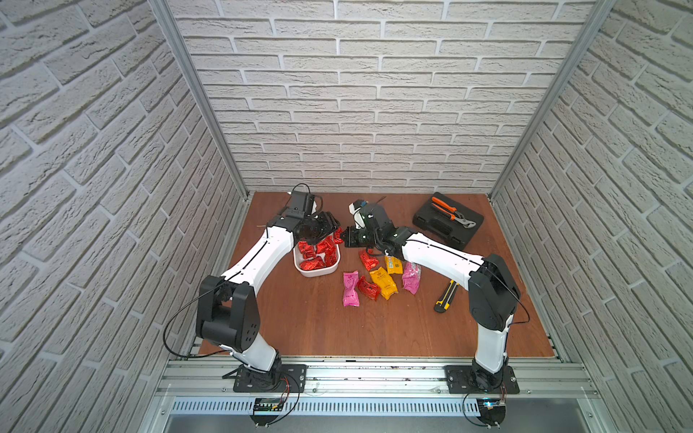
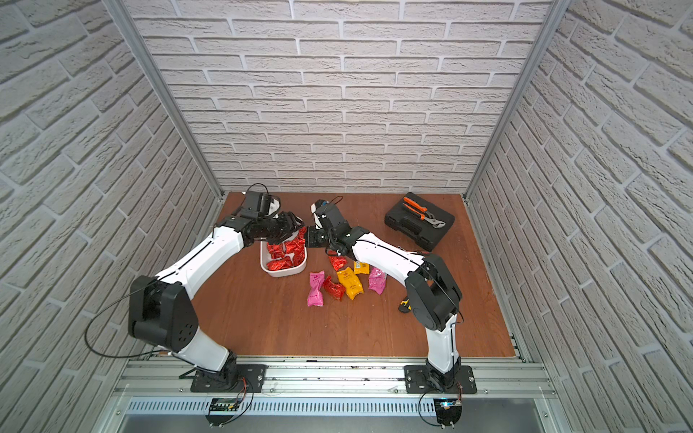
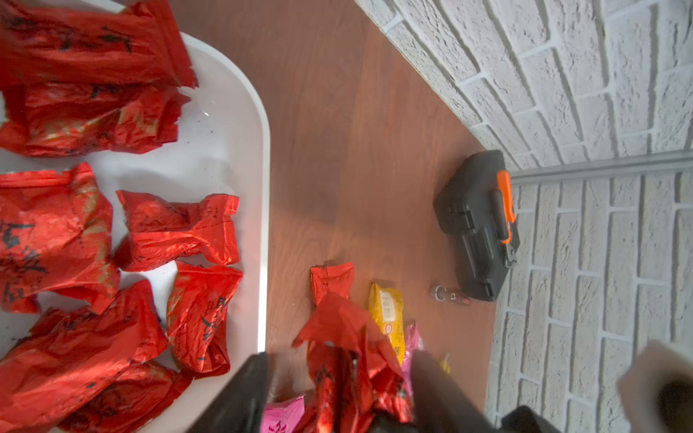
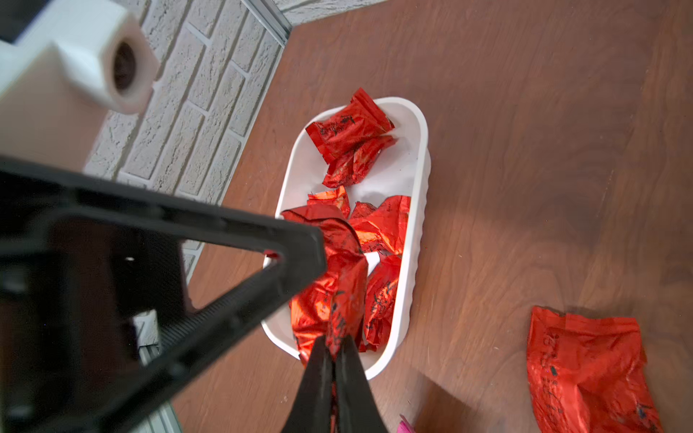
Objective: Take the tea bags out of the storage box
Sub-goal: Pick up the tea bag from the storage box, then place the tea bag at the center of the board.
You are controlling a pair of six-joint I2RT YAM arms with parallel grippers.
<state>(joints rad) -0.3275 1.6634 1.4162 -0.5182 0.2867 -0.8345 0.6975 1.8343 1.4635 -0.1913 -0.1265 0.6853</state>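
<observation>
The white storage box (image 1: 318,273) sits left of the table's middle, and several red tea bags (image 1: 318,255) lie in it. Red, yellow and pink tea bags (image 1: 384,283) lie on the wood to its right. Both grippers meet above the box's far right corner. My right gripper (image 4: 335,343) is shut on a crumpled red tea bag (image 4: 345,292) held over the box (image 4: 420,187). My left gripper (image 3: 339,354) stands open around that same tea bag (image 3: 337,322). A gap shows beside one of its fingers (image 3: 247,382).
A black tool case (image 1: 448,221) with orange pliers (image 1: 450,213) lies at the back right. A yellow-black utility knife (image 1: 446,296) rests by the right arm. Brick walls close in the back and both sides.
</observation>
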